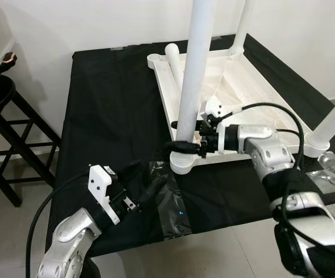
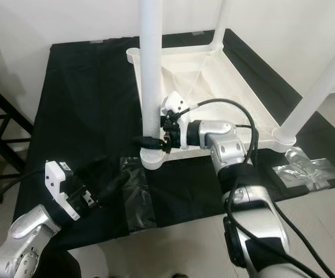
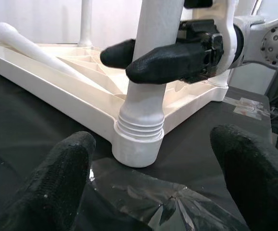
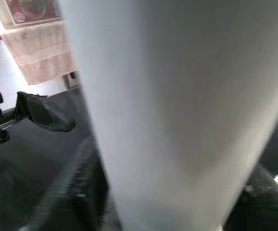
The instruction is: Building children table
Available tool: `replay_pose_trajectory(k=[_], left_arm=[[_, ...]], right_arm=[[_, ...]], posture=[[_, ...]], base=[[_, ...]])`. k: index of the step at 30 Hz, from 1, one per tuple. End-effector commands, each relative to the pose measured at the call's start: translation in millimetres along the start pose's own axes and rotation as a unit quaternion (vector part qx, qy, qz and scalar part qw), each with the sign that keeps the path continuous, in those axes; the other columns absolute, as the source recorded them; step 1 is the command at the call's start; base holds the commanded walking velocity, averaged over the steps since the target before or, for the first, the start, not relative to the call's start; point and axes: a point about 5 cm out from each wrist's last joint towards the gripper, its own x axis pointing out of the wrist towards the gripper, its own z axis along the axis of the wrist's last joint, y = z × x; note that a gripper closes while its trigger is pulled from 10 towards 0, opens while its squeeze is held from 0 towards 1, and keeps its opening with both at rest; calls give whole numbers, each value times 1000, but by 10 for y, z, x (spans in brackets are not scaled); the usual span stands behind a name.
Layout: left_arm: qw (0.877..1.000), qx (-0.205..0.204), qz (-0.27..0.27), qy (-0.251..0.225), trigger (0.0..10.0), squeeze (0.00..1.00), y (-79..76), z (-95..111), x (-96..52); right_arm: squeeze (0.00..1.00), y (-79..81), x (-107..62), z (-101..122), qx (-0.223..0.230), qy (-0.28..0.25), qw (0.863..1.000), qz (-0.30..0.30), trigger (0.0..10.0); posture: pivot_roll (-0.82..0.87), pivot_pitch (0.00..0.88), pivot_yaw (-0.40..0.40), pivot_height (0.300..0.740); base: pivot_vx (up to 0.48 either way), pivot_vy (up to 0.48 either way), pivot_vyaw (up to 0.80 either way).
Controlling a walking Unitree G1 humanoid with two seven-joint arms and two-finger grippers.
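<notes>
In the left eye view, your right tool (image 1: 186, 145) pinches the upright white plastic table leg (image 1: 194, 75) just above its ringed collar, where it enters the corner socket of the overturned white plastic tabletop (image 1: 246, 87) lying on the black cloth-covered counter (image 1: 109, 104). If you turn the leg while it leans, it may jam; press sideways and the light tabletop could slide on the cloth. A loose white leg (image 1: 176, 63) lies inside the tabletop, and could roll if the frame shifts.

In the right eye view, two more legs already stand in the far and right corners. Your left tool (image 2: 106, 188) hovers low over the counter near a crumpled clear plastic bag (image 2: 135, 194), touching nothing I can see; the bag could snag it.

In the left wrist view, the left tool's fingers (image 3: 62, 178) are spread wide, and several moulded rings are exposed above the socket, so I can't judge from them whether the leg is fully seated.

In the right wrist view, the leg is a smooth, glossy white tube; it may slip in the grip.
</notes>
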Motion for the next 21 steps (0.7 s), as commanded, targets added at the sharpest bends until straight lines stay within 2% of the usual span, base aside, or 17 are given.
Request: replay_pose_trajectory(k=[1, 8, 11, 12, 14, 15, 16, 17, 18, 19, 20, 21], left_arm=[[1000, 7, 2, 1, 10000, 0, -17, 1, -31], [1000, 12, 11, -6, 10000, 0, -15, 14, -35], [1000, 17, 20, -8, 10000, 0, -11, 20, -42], [1000, 17, 20, -8, 10000, 0, -11, 20, -42], [999, 22, 29, -10, 10000, 0, -4, 23, -47], [999, 25, 32, -10, 10000, 0, 8, 26, -56], [999, 25, 32, -10, 10000, 0, 8, 26, -56], [999, 26, 34, -9, 10000, 0, 17, 29, -62], [999, 26, 34, -9, 10000, 0, 17, 29, -62], [999, 28, 36, -8, 10000, 0, 31, 32, -67], [999, 32, 37, -4, 10000, 0, 46, 26, -71], [999, 34, 37, 0, 10000, 0, 59, 16, -72]], right_arm=[[0, -5, -3, 16, -5, -1, 1000, 9, 0], [0, -23, -185, -136, 0, 10, 1000, 9, 0], [0, 6, -236, -316, 2, 26, 998, -53, 0], [0, 6, -236, -316, 2, 26, 998, -53, 0], [0, 125, -161, -469, 23, 21, 987, -158, 0], [0, 196, -85, -555, 56, 18, 961, -272, 0], [0, 196, -85, -555, 56, 18, 961, -272, 0], [0, 250, -74, -615, 81, 22, 932, -353, 0], [0, 250, -74, -615, 81, 22, 932, -353, 0], [0, 473, 17, -711, 110, 36, 915, -386, 0], [0, 692, 135, -733, 121, 38, 909, -397, 0], [0, 834, 256, -717, 112, 38, 919, -376, 0]], posture=[[-3, 196, -16, 740], [-28, 207, -22, 740], [-44, 216, -32, 740], [-44, 216, -32, 740], [-60, 218, -44, 740], [-58, 224, -35, 740], [-58, 224, -35, 740], [-58, 224, -35, 740], [-58, 224, -35, 740], [-60, 228, -7, 740], [-65, 223, 10, 740], [-73, 215, 20, 740]], base=[[0, 0, 0], [0, 0, 0], [0, 0, 0], [0, 0, 0], [0, 0, 0], [0, 0, 0], [0, 0, 0], [0, 0, 0], [0, 0, 0], [0, 0, 0], [0, 0, 0], [0, 0, 0]])
